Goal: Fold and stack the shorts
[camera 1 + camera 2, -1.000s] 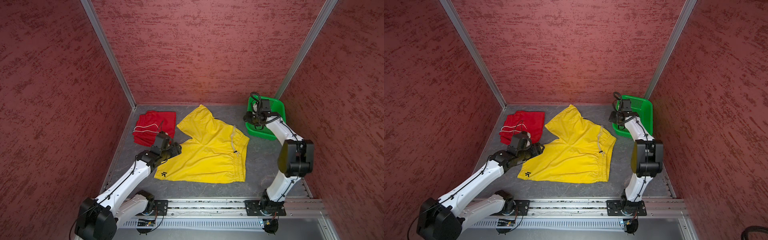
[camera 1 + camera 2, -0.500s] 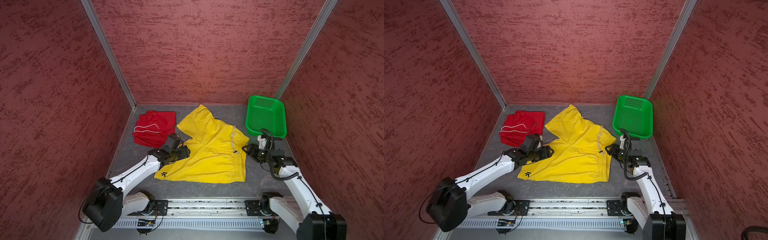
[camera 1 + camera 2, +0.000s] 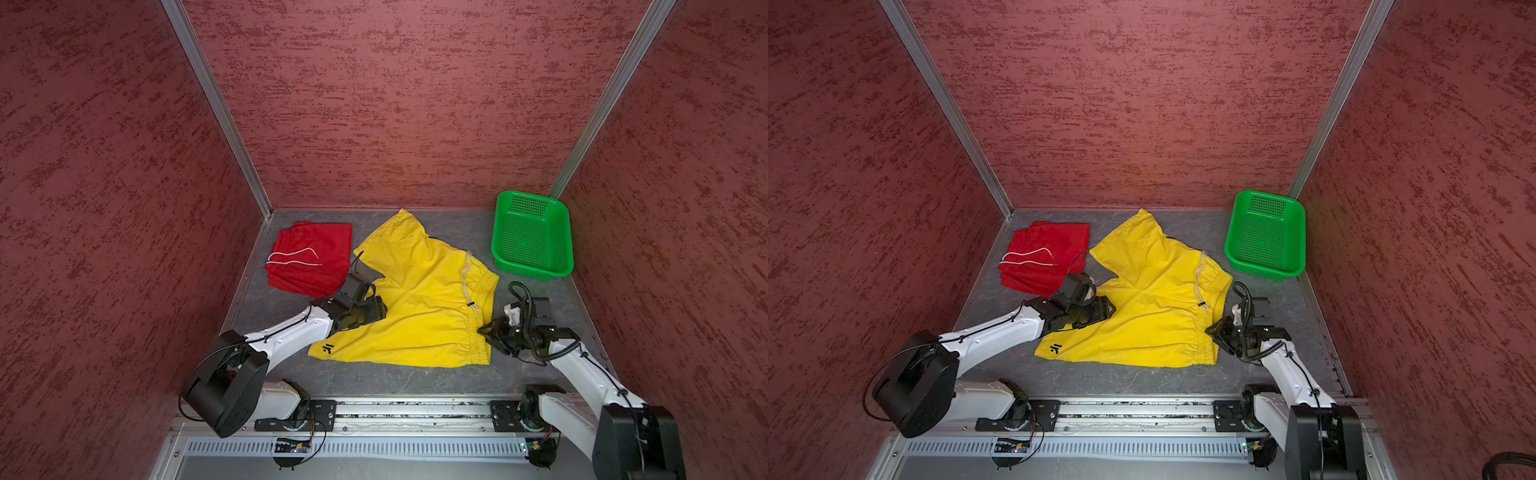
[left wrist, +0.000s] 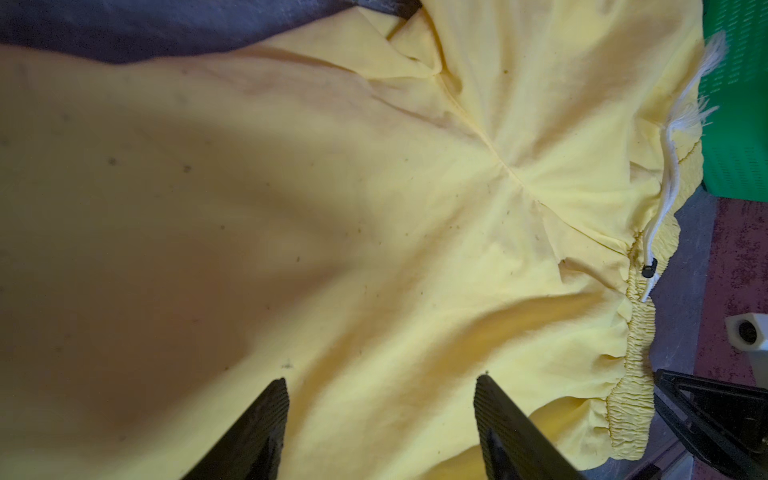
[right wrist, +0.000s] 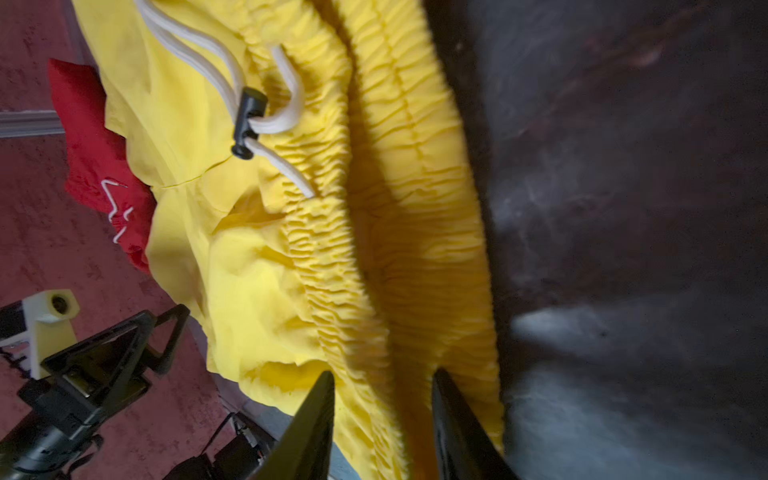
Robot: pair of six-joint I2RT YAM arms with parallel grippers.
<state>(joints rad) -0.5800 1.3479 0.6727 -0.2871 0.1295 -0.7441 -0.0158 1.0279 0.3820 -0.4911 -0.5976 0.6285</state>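
Because the yellow shorts (image 3: 415,307), spread at centre right of the folded red shorts (image 3: 309,257), are light and limp, we'd hold the thick waistband (image 5: 415,249): the right gripper (image 5: 382,372) straddles it, grip unclear; the left gripper (image 4: 380,378) gapes.

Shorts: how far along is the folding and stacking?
Done: the red mesh shorts with white drawstring lie folded at the back left. In hand: the yellow cloth shorts lie spread flat, right gripper straddling their elastic waistband, left gripper open over the cloth. Left: folding them and stacking both.
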